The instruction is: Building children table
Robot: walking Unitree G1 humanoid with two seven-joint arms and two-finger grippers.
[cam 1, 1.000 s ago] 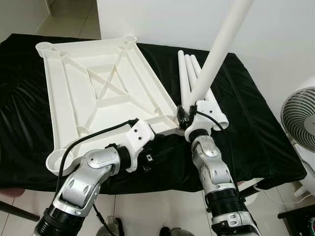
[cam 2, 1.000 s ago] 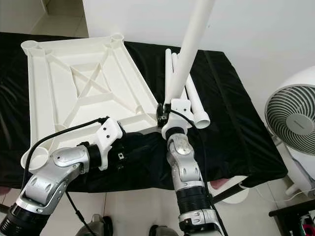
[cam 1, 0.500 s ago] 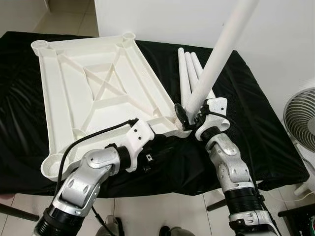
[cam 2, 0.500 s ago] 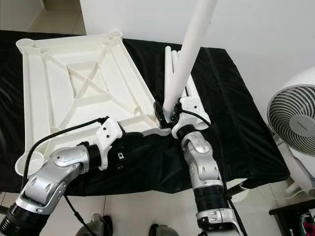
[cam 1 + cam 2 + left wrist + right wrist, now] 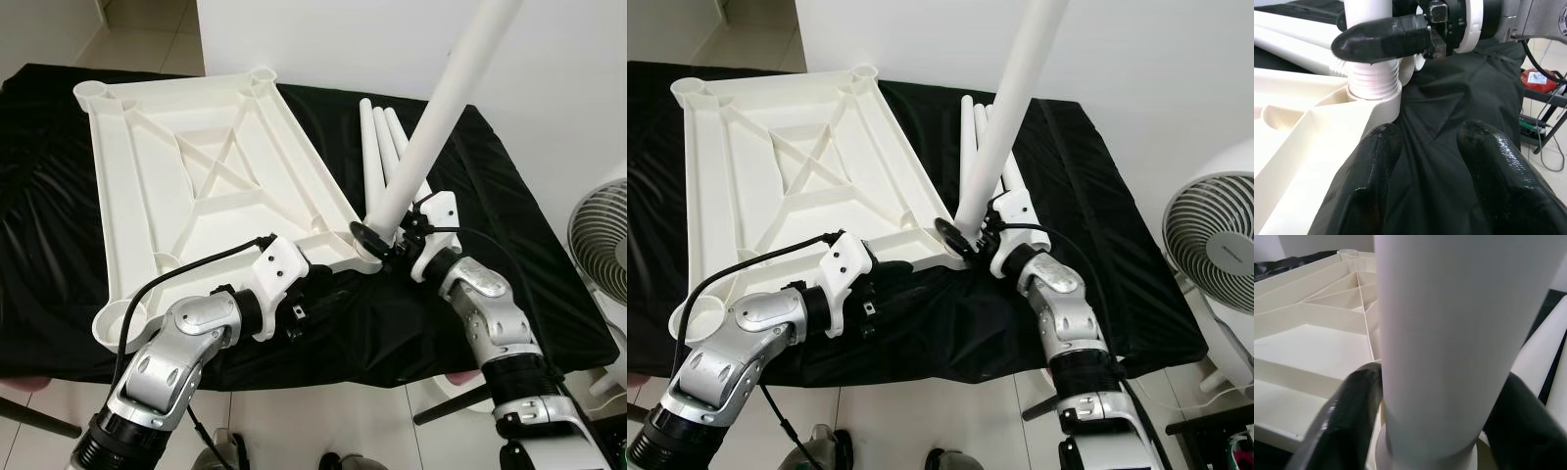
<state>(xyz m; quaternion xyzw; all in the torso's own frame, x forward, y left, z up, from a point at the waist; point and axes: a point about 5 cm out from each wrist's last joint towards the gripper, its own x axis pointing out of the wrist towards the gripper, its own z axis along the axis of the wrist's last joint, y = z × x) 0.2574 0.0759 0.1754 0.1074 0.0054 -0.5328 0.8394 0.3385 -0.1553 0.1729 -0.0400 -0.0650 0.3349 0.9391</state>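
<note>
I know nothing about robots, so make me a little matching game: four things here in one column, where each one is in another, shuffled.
1. table leg
2. spare legs
3. tabletop
4. fan

A. lying flat beside the tabletop
B. upside down on the black cloth
C. held by the right gripper, foot in a corner socket
D. on the floor, robot's right

Pairs: 1-C, 2-A, 3-B, 4-D

Even, bright indoor light fills both head views, sharp throughout with no motion blur. The white tabletop panel (image 5: 196, 186) is nearly washed out, its ribs casting soft grey shadows, and the black cloth (image 5: 490, 235) shows faint sheen on its folds. In the wrist views, glossy highlights streak the left end effector's fingers (image 5: 1376, 166), and the close white leg (image 5: 1459, 333) is soft, blown-out
</note>
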